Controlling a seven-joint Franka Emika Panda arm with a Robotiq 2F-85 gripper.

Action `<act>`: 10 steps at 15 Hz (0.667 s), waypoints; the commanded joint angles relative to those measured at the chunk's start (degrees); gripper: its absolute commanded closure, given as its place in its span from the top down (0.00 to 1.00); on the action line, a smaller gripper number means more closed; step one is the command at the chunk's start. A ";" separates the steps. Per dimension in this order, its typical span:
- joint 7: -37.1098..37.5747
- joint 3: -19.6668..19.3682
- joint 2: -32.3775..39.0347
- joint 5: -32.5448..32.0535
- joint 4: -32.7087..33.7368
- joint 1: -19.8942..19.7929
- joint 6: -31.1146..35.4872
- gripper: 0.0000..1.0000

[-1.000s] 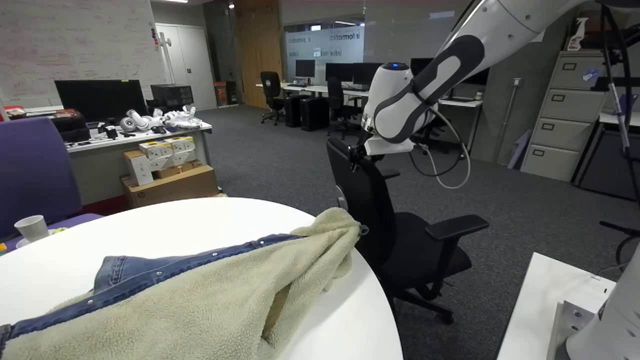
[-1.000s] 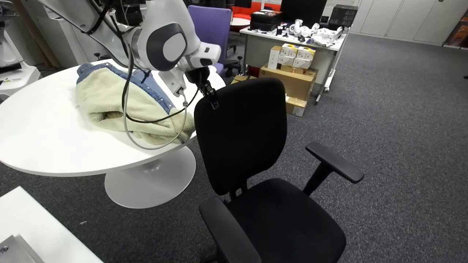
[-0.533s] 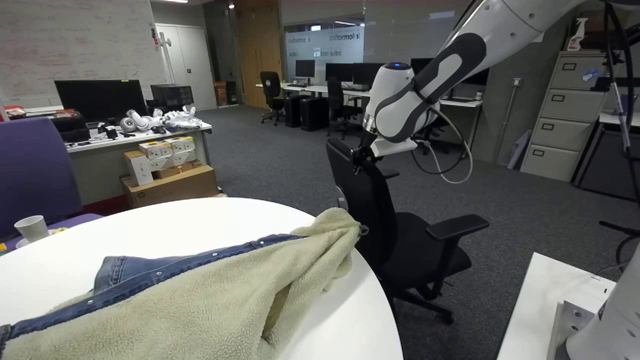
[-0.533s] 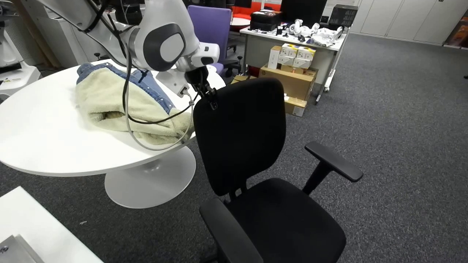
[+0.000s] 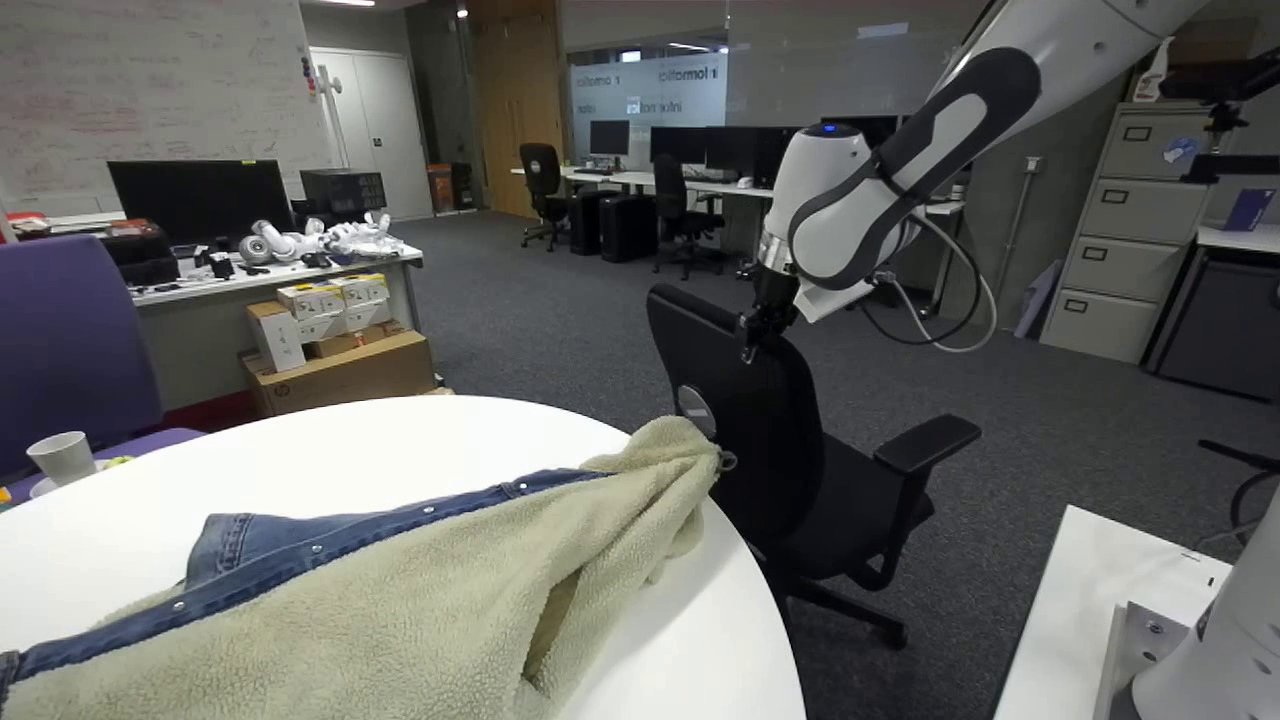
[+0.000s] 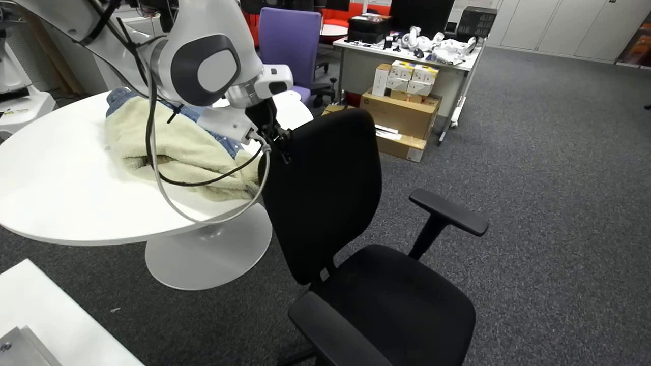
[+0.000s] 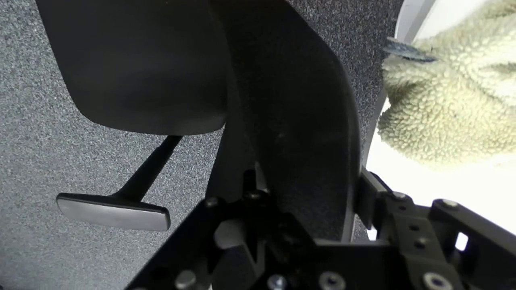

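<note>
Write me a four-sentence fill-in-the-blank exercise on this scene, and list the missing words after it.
1. On the black office chair, the gripper straddles the top edge of the ____.
2. The fleece-lined jacket has an outer side of blue ____.
3. That jacket lies on a round table whose top is coloured ____.
4. An exterior view shows a cup near a chair with a tall ____ back.

Missing words: backrest; denim; white; purple.

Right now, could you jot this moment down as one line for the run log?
pincer: gripping black chair backrest | fleece-lined denim jacket: lying on round white table
</note>
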 commanded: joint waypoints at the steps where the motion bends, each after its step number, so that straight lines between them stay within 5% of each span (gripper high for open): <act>1: -1.62 -0.60 -5.11 -3.62 -6.34 -0.24 -2.31 0.29; 9: -1.20 -0.81 -7.06 -8.37 -8.55 -0.96 -2.65 0.29; 10: -0.99 -0.79 -7.15 -8.50 -8.62 -1.00 -2.79 0.46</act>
